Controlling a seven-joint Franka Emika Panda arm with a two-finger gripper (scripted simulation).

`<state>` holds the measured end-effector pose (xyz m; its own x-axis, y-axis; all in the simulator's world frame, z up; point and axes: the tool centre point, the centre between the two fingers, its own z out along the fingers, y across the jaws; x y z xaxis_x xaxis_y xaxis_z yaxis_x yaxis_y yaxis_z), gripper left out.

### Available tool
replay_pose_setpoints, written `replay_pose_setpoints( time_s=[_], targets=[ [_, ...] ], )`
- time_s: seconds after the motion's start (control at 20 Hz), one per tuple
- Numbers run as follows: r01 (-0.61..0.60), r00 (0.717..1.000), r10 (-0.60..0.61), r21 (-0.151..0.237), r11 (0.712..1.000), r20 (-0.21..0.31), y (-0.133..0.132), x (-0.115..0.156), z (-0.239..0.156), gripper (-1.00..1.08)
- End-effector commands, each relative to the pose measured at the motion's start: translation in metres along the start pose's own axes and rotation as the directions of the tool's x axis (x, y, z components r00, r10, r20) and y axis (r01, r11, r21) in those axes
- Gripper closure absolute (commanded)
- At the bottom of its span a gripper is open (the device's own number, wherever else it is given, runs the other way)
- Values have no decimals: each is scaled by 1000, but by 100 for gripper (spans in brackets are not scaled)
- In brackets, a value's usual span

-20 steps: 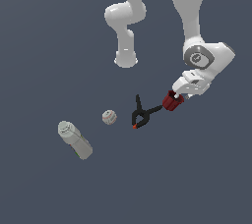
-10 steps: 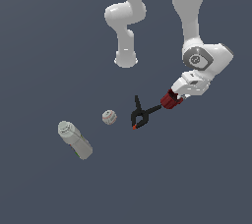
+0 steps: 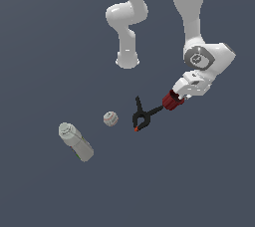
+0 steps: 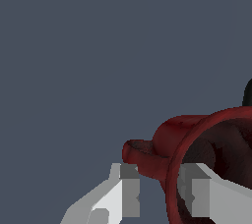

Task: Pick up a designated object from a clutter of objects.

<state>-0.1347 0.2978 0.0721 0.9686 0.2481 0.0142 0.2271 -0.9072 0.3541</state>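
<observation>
The designated object, a small dark red ribbed mug [image 3: 170, 102], stands upright on the floor at the exterior view's right. Its dark inside and loop handle [image 4: 139, 153] fill the lower right of the wrist view. My gripper [image 3: 176, 95] reaches down onto the mug's rim. One finger [image 4: 129, 189] sits outside by the handle's root, the other [image 4: 198, 191] inside the mug [image 4: 170, 139]. The wall is pinched between them, so my gripper [image 4: 160, 191] is shut on it. The rest of the clutter of objects lies to the exterior view's left.
A black spring clamp with orange tips [image 3: 143, 116] lies just beside the mug, nearly touching it. Farther to the exterior view's left are a small white ball [image 3: 110, 118] and a pale capped bottle [image 3: 75, 141] standing upright. The arm's base [image 3: 127, 60] stands behind.
The mug has shifted slightly toward the clamp under the fingers. The hand has hardly moved, and the clamp, ball and bottle have stayed put.
</observation>
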Motion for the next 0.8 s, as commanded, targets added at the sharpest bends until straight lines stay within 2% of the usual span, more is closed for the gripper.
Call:
replay_pose_setpoints(
  time_s=[0.0, 0.35, 0.75],
  targets=[
    [-4, 1000, 4, -1, 1000, 0, 9, 0, -2, 108],
    [-4, 1000, 4, -2, 1000, 0, 47, -9, -14, 108],
    [-6, 1000, 6, -2, 1000, 0, 113, -24, -35, 108]
  ],
)
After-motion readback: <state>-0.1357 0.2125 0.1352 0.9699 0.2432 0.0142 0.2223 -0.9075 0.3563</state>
